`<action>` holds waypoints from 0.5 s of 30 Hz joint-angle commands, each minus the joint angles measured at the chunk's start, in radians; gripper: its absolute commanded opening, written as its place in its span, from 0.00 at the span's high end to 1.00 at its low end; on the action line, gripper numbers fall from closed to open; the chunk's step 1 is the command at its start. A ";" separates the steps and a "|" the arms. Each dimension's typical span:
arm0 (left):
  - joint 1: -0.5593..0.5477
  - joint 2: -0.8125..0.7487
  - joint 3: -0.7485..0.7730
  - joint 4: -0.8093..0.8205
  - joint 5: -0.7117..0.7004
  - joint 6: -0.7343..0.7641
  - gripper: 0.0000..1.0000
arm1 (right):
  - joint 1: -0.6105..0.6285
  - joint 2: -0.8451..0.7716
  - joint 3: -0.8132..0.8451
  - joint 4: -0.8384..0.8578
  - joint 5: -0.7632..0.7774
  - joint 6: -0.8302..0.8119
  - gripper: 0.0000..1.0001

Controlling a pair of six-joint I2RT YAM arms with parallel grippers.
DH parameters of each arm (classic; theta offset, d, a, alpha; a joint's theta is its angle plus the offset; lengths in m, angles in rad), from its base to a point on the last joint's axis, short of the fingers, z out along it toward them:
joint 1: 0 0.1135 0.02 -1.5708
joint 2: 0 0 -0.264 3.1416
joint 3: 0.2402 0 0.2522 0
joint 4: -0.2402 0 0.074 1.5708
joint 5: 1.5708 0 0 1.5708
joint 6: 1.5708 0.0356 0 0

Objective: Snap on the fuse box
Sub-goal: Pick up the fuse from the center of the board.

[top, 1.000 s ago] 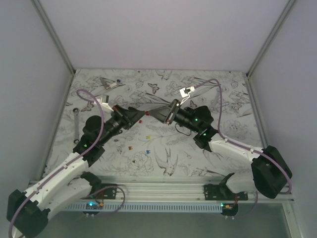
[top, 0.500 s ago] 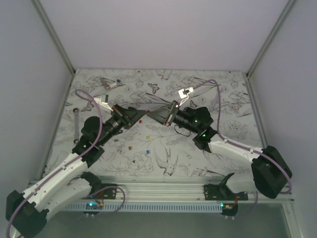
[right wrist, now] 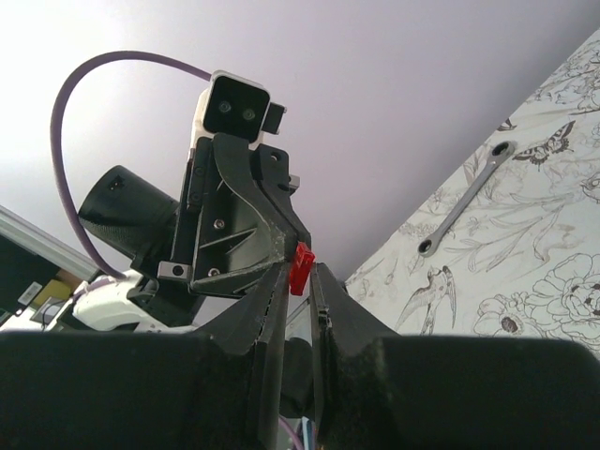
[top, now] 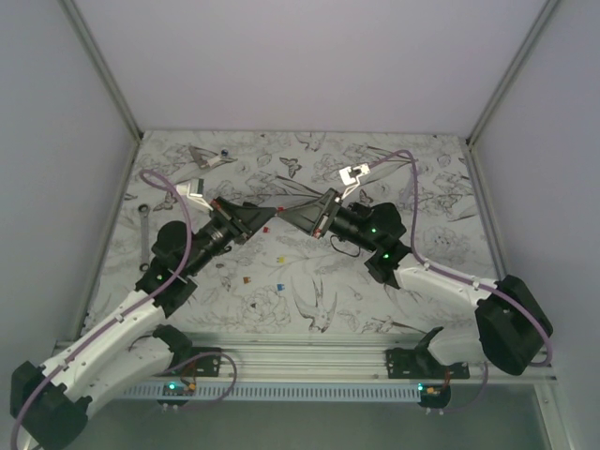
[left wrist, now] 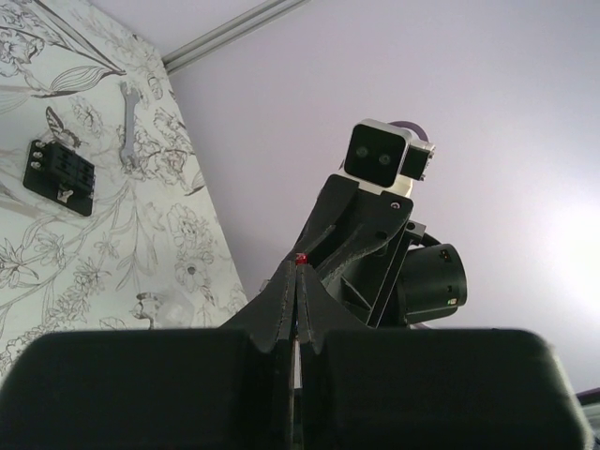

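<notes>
Right hand (top: 285, 215) nearer left hand (top: 267, 218), fuse box (left wrist: 59, 175) flat, long axis slanting

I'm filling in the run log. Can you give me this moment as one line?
phase: grippers meet mid-air | left gripper: shut on red fuse | right gripper: around it, grip unclear | fuse box: on table, untouched

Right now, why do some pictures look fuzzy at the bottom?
Left wrist view: the base of the left gripper blurs, too near the lens; right wrist view: same for the right gripper, yet the red fuse is sharp; top view: evenly lit.
</notes>
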 commanded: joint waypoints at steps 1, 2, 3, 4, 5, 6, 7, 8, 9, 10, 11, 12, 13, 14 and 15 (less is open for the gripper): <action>-0.007 -0.017 0.016 0.043 -0.014 -0.012 1.00 | 0.008 -0.004 -0.006 0.068 0.011 0.020 0.80; -0.008 -0.018 0.016 0.042 -0.014 -0.014 1.00 | 0.008 -0.003 -0.009 0.072 0.014 0.024 0.81; -0.009 -0.020 0.015 0.042 -0.014 -0.014 1.00 | 0.007 -0.002 -0.010 0.072 0.015 0.025 0.81; -0.009 -0.019 0.014 0.041 -0.014 -0.016 1.00 | 0.007 -0.003 -0.011 0.074 0.018 0.027 0.82; -0.009 -0.020 0.013 0.043 -0.015 -0.017 1.00 | 0.006 -0.002 -0.013 0.077 0.019 0.028 0.82; -0.008 -0.021 0.013 0.043 -0.013 -0.018 1.00 | 0.007 -0.002 -0.013 0.079 0.020 0.028 0.82; -0.010 -0.021 0.013 0.044 -0.013 -0.019 1.00 | 0.007 -0.002 -0.014 0.083 0.020 0.029 0.82; -0.011 -0.020 0.013 0.044 -0.013 -0.020 1.00 | 0.007 -0.004 -0.015 0.087 0.020 0.032 0.82; -0.012 -0.020 0.013 0.044 -0.012 -0.020 1.00 | 0.006 -0.004 -0.016 0.089 0.020 0.032 0.82; -0.013 -0.021 0.013 0.044 -0.012 -0.021 1.00 | 0.006 -0.004 -0.015 0.092 0.020 0.033 0.82; -0.015 -0.021 0.013 0.044 -0.013 -0.020 1.00 | 0.007 -0.005 -0.017 0.097 0.021 0.036 0.82; -0.015 -0.022 0.013 0.044 -0.013 -0.020 1.00 | 0.006 -0.006 -0.018 0.101 0.022 0.037 0.82; -0.017 -0.022 0.012 0.044 -0.015 -0.019 1.00 | 0.006 -0.006 -0.018 0.102 0.022 0.037 0.82; -0.018 -0.022 0.012 0.044 -0.015 -0.020 1.00 | 0.006 -0.005 -0.019 0.104 0.021 0.038 0.82; -0.019 -0.022 0.013 0.044 -0.015 -0.019 1.00 | 0.006 -0.006 -0.019 0.107 0.021 0.040 0.82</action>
